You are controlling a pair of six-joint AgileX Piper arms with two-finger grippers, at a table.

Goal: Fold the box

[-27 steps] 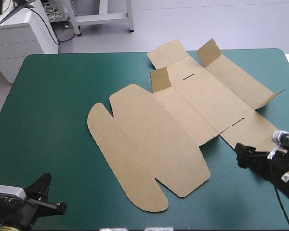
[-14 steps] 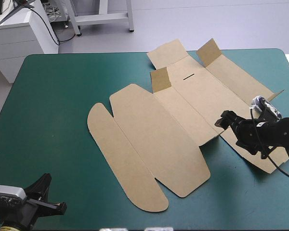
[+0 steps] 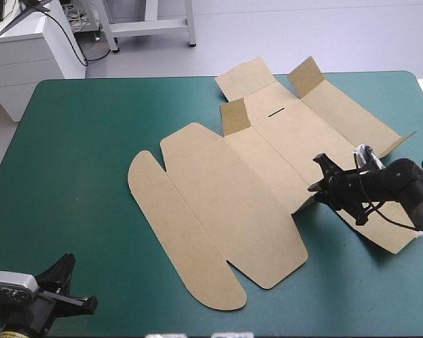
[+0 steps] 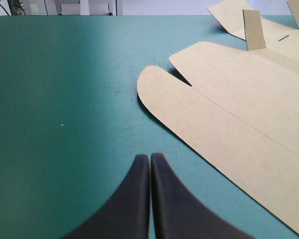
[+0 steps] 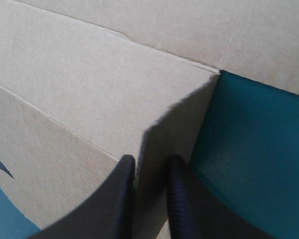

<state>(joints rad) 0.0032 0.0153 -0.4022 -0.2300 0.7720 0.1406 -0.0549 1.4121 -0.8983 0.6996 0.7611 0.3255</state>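
Now, on the teal-green worktop (image 3: 84,162), we are working at the box (image 3: 233,197), a cut sheet of brown board that is lying flat and open, reaching from the middle of the cover toward the far right corner. Our right arm (image 3: 381,184) is reaching in from the right. Its jaws are closing around a small side flap (image 3: 316,191) at the sheet's near right part, all but closed, with the board's edge between the two black fingers (image 5: 117,199). That flap is standing up off the cover while the panels around it are lying flat. Our left arm (image 3: 35,299) is sitting at the near left corner, its jaws pressed together into one point over bare cover. It is well apart from the sheet, whose rounded lid flap (image 4: 164,94) is lying ahead of it and to one side.

We are judging the board to be light and stiff, bending cleanly only along its scored lines, and likely to slide on the smooth cover when pushed. So we are favouring a hold on a flap's free edge, close to a crease, with the other jaws pressing the base panel down. A hard pinch away from the creases is risking a dent or a stray kink.
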